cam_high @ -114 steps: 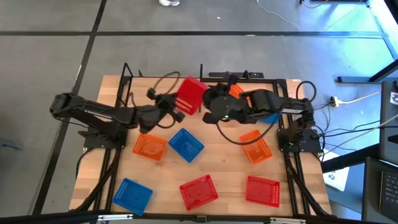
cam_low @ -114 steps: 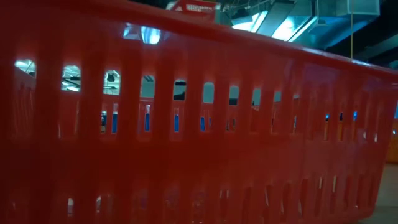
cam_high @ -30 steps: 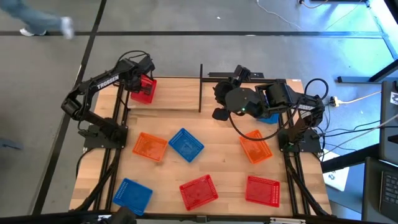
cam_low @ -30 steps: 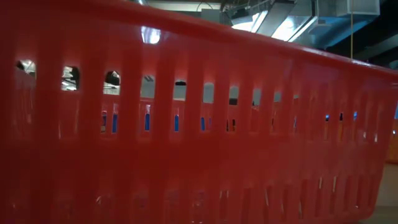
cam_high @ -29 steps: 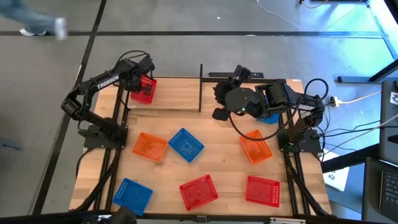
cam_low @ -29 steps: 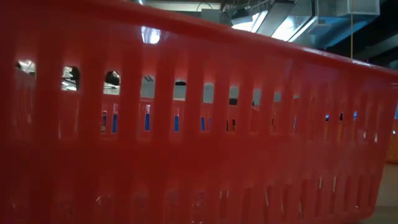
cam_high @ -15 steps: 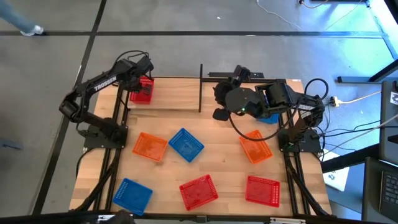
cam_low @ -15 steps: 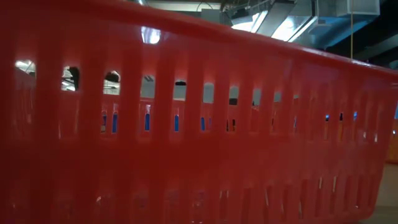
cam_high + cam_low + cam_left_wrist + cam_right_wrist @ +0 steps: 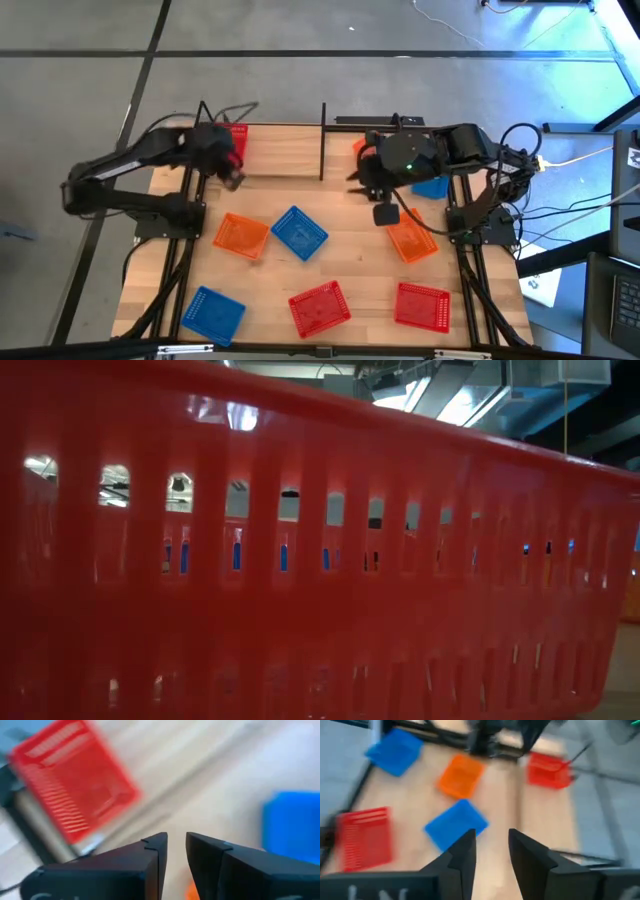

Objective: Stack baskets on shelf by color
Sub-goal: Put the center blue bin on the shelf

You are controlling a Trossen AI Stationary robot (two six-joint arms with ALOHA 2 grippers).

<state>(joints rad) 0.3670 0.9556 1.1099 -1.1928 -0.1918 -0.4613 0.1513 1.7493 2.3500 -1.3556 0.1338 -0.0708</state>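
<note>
A red basket (image 9: 237, 136) rests on the shelf's (image 9: 285, 152) far-left end; it also shows in the left wrist view (image 9: 70, 805). My left gripper (image 9: 232, 176) hangs just near of it, fingers slightly apart and empty (image 9: 175, 845). My right gripper (image 9: 385, 212) is over the table's middle right, slightly open and empty (image 9: 492, 845). An orange basket (image 9: 360, 147) and a blue basket (image 9: 432, 187) are partly hidden under the right arm. Loose on the tabletop lie orange (image 9: 240, 235), blue (image 9: 299, 232), orange (image 9: 412, 241), blue (image 9: 213, 310), red (image 9: 319, 306) and red (image 9: 421, 304) baskets.
A black upright post (image 9: 322, 140) stands at the shelf's right end and another (image 9: 203, 112) at its left end. The wall of a red basket (image 9: 320, 560) fills the low view. Cables (image 9: 520, 170) lie beside the table's right edge.
My left gripper has moved the red basket to the shelf's left end and drawn back from it. My right gripper has swung out from the shelf toward the near edge and a little right.
</note>
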